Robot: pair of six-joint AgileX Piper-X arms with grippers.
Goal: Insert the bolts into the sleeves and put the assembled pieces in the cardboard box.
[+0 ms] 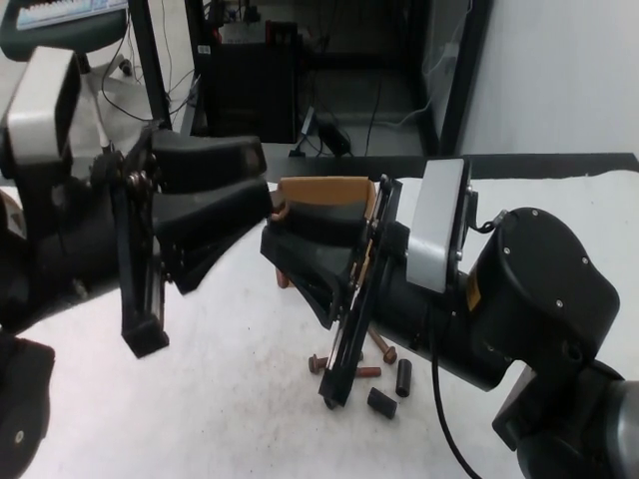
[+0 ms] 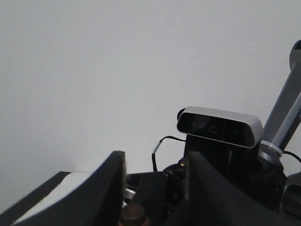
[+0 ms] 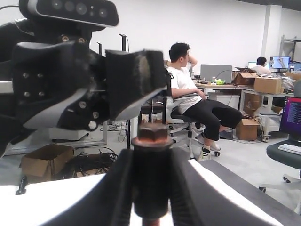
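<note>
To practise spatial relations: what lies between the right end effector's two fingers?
A bolt with a hex head, held by the right end effector; the right wrist view shows it.

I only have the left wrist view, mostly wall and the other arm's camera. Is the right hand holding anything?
Observer: Yes. The right hand is shut on a dark sleeve with a copper-coloured bolt head at its end.
Operator: Any loose parts?
Observer: Yes, loose bolts and sleeves lie on the bench below that hand.
Operator: And the drop-off?
Observer: The cardboard box stands farther back on the bench, partly hidden behind the right hand.
</note>
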